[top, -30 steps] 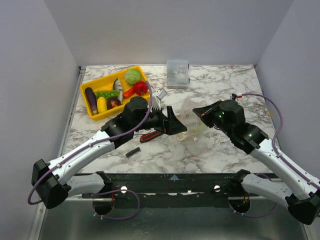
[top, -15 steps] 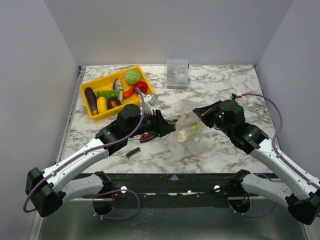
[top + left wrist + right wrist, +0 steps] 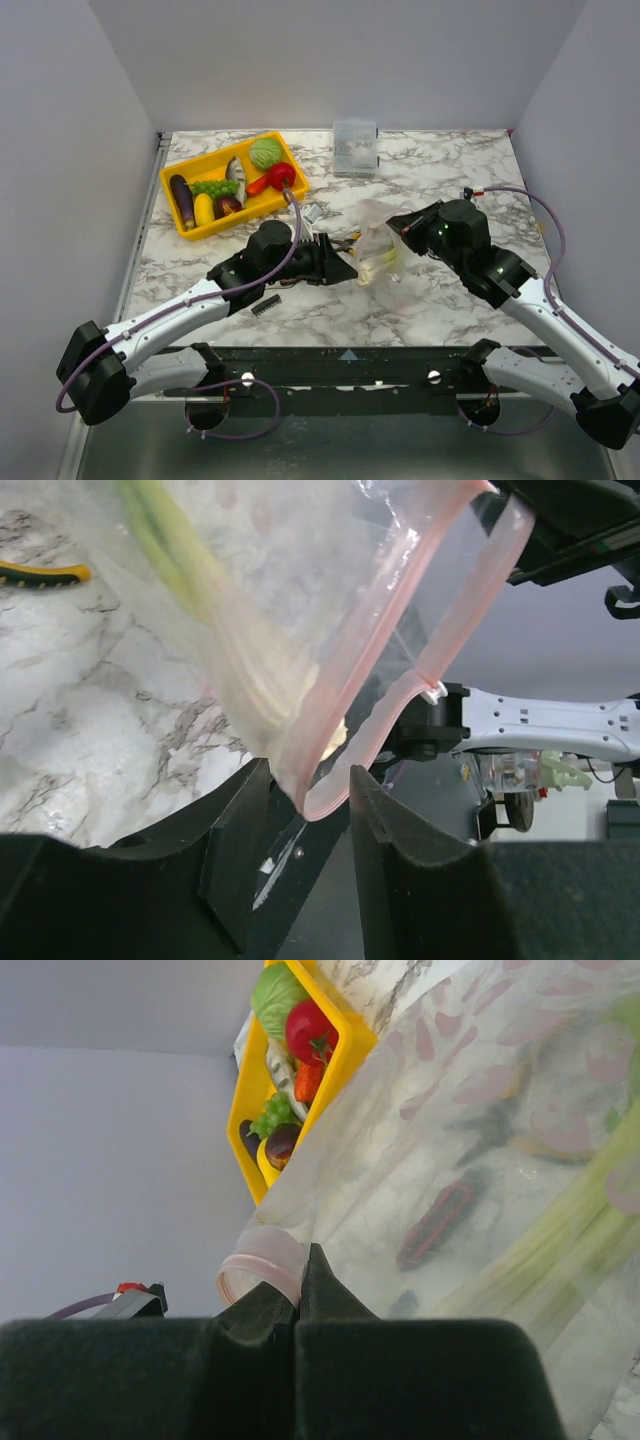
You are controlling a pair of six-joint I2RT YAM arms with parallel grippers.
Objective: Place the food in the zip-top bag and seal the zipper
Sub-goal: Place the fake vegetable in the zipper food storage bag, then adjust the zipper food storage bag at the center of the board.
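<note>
1. Claws: my left claw [image 3: 312,780] has its two fingers apart with a clear gap between them. The looped end of the zipper [image 3: 345,695] hangs down into that gap. It lies against the inner face of one finger; I cannot tell whether the other finger touches it.
2. My right claw [image 3: 303,1295] has its fingers pressed together, pinching the zip-top bag [image 3: 375,228] at its pinkish mouth strip. The strip bulges out just beside the fingertips.
3. The bag spans between my two claws. At the left claw's end the two sides of the mouth strip are parted.
4. The celery stalk [image 3: 375,263] is inside the bag, visible through the film. It lies just ahead of the left claw and below the right claw.
5. The rest of the food sits in the yellow tray [image 3: 245,212], well apart from both claws, beyond my left claw and to its left:
   - cabbage [image 3: 265,152]
   - tomato [image 3: 280,175]
   - fish [image 3: 236,170]
   - grapes [image 3: 213,187]
   - yellow fruit [image 3: 203,208]
   - eggplant [image 3: 182,200]
6. The yellow-handled pliers [image 3: 45,574] lie on the marble worktop [image 3: 450,160], to the left of the bag as seen from the left claw.
7. The small clear box [image 3: 355,147] stands far ahead of both claws, at the rear of the worktop.
</note>
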